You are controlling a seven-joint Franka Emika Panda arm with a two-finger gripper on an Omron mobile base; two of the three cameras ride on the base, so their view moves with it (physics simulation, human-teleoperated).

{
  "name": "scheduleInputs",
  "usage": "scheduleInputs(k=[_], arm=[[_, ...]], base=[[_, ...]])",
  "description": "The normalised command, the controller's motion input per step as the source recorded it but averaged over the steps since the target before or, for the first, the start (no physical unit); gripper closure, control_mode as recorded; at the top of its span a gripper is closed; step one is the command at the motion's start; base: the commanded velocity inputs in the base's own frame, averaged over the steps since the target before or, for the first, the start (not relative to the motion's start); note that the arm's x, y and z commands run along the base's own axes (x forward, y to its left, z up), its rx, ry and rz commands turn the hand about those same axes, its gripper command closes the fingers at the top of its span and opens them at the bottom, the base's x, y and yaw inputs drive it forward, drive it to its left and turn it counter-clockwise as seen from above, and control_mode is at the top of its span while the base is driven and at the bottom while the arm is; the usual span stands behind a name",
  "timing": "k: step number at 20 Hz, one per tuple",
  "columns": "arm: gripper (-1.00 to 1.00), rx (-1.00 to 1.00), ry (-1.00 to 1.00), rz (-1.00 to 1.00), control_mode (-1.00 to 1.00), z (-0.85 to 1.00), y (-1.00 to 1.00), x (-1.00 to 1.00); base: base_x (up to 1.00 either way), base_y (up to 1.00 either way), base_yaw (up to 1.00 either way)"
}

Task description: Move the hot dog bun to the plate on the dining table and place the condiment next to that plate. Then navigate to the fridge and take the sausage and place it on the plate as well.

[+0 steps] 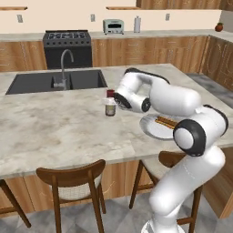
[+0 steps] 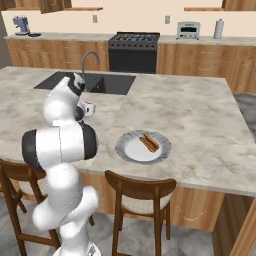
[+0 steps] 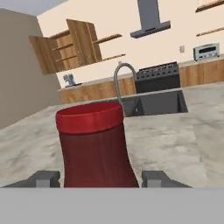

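Condiment (image 3: 94, 144) stands upright between fingertips (image 3: 43, 178) of gripper (image 3: 99, 179), one each side, gap visible; jaws apart, grip uncertain. Plate (image 1: 150, 129) with bun (image 1: 164, 122) lies near, toward robot's right.

On the dining table (image 2: 200, 120) there was one plate (image 2: 131, 150) holding one hot dog bun (image 2: 149, 142), and one condiment (image 1: 110, 108) bottle at its nine o'clock. One sink (image 1: 41, 82) had one faucet (image 1: 65, 63). Three wooden chairs (image 1: 73, 179) stood at six o'clock. One stove (image 2: 134, 50) and one toaster (image 2: 188, 30) stood at twelve o'clock.
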Motion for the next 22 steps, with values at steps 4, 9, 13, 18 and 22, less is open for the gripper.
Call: scheduleInputs(k=[4,9,13,18,22], arm=[[1.00,0.00,0.00,0.42,-1.00,0.00,-0.65,0.00],[1.00,0.01,0.00,0.35,-1.00,-0.02,-0.46,0.00],[1.00,0.07,0.07,0.36,-1.00,-0.47,-0.15,0.00],[1.00,0.12,-0.08,0.37,-1.00,-0.90,-0.23,0.00],[1.00,0.07,-0.16,0.37,-1.00,-0.67,-0.18,0.02]], base=[[0.00,0.00,0.00],[0.00,0.00,0.00],[0.00,0.00,0.00],[0.00,0.00,0.00],[0.00,0.00,0.00]])
